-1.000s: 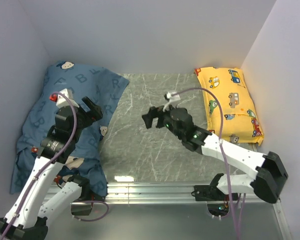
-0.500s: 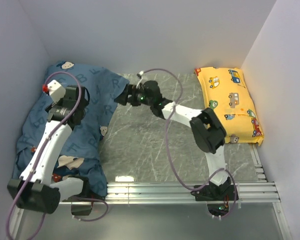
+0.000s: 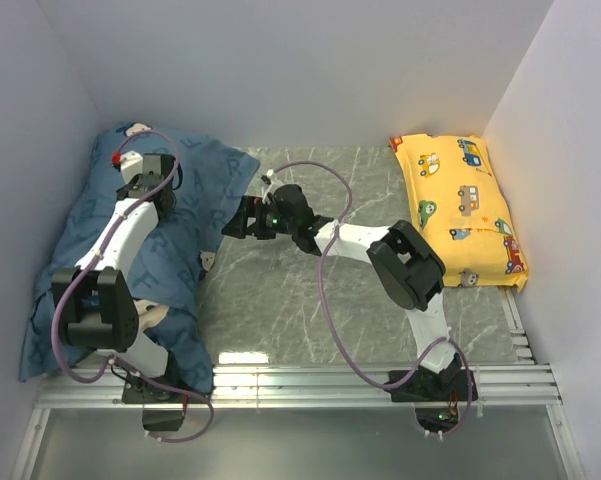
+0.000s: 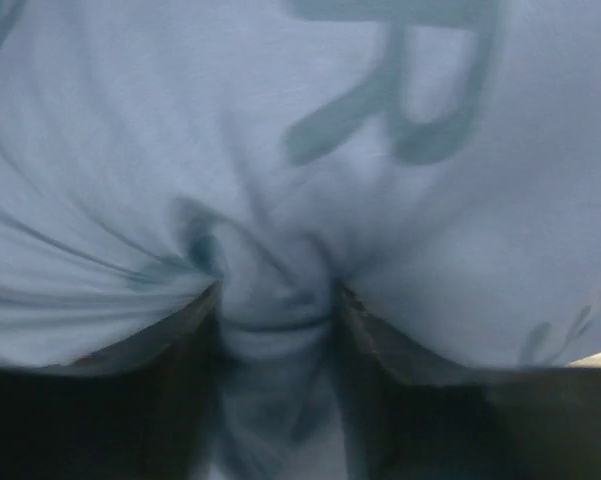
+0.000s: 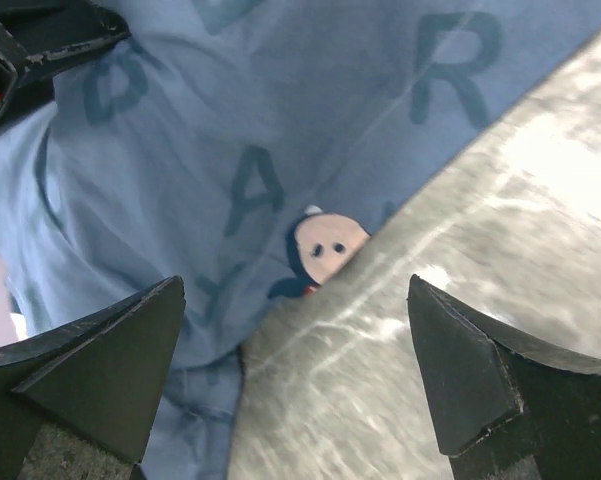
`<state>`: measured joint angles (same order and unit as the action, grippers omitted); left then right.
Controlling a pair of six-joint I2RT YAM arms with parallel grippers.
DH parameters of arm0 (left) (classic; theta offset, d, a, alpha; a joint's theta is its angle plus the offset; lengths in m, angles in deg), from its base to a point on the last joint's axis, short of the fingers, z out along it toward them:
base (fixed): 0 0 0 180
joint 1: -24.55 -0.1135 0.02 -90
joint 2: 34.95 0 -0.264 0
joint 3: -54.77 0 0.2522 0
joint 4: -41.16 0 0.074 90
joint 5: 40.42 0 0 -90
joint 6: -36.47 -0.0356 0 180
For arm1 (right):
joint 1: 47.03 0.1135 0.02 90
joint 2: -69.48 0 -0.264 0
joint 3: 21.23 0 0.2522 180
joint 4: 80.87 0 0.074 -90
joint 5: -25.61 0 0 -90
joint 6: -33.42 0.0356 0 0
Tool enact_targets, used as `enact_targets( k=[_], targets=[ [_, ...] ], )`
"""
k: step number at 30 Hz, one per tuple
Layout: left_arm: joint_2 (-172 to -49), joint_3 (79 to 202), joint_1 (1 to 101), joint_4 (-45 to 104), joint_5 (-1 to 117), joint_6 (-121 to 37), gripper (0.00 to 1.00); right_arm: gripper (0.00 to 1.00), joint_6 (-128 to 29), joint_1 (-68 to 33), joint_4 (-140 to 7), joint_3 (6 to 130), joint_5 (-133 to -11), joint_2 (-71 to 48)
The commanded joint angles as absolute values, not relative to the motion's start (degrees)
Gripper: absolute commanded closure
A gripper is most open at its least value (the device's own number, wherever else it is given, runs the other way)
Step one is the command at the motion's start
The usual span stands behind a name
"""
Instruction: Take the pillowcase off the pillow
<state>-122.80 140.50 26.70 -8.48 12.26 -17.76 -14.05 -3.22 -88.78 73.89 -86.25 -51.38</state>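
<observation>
My L tool [image 4: 275, 310] pinches a fold of pillowcase [image 3: 195, 190]. R tool [image 5: 295, 290] gapes wide over its edge on the table [image 3: 300, 300].

pillowcase [image 3: 208, 183]: soft matt cloth | table [image 3: 290, 290]: glossy, scratched stone-look | yellow pillow [image 3: 460, 200], 2 o'clock: matt cloth | rail [image 3: 330, 378], 6 o'clock: shiny metal

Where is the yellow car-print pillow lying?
In the top view, the yellow car-print pillow lies far right on the table, beside the right wall.
</observation>
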Motion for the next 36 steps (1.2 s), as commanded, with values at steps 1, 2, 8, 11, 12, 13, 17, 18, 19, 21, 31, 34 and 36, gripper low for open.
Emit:
enact_targets(
  k=[1,2,8,11,12,13,17,18,19,21,31,34,36],
  targets=[
    [-125.6,140.6,27.1,-2.8,21.2,-21.9,0.58,0.01,-18.0,-4.0,-87.9,72.2,-83.6,-46.5],
    [-124.3,139.6,27.4,-1.8,22.8,-22.6,0.88,0.03,-18.3,-4.1,-87.5,71.7,-83.2,-45.9],
    [-117.4,137.5,37.0,2.0,30.3,-32.2,1.0,0.07,-21.5,-5.4,-83.1,69.2,-77.3,-40.4],
    [-111.1,135.1,42.6,5.4,36.2,-37.6,1.0,0.08,-24.1,-5.5,-81.5,66.3,-69.5,-35.1],
    [-109.5,133.9,43.0,6.1,38.7,-38.4,1.0,0.08,-24.9,-5.5,-81.3,65.4,-65.9,-33.8],
    [-108.1,133.6,43.4,6.6,43.6,-39.6,1.0,0.08,-25.2,-5.6,-81.2,64.7,-64.6,-32.5],
    [-102.5,132.0,43.8,8.1,53.3,-42.5,1.0,0.08,-26.5,-6.1,-81.9,59.9,-59.4,-24.7],
    [-101.1,131.6,43.9,8.3,54.9,-42.9,1.0,0.08,-27.4,-6.0,-82.0,59.1,-58.8,-23.5],
    [-100.8,131.4,44.0,8.2,56.2,-43.2,1.0,0.09,-27.7,-5.9,-82.3,58.2,-57.7,-22.2],
    [-100.1,131.0,44.0,8.7,59.4,-43.2,1.0,0.09,-28.9,-5.4,-83.2,55.0,-57.2,-18.3],
    [-106.2,129.3,44.2,14.4,66.1,-40.2,0.99,0.12,-40.1,5.3,-82.0,44.9,-47.9,-6.5],
    [-112.2,134.5,44.3,12.6,65.6,-36.2,0.89,0.14,-41.4,8.4,-81.3,43.3,-47.5,-3.7],
    [-113.8,136.8,44.5,12.3,63.5,-31.8,0.72,0.14,-44.1,12.5,-80.6,43.2,-44.7,-2.6]
  ],
)
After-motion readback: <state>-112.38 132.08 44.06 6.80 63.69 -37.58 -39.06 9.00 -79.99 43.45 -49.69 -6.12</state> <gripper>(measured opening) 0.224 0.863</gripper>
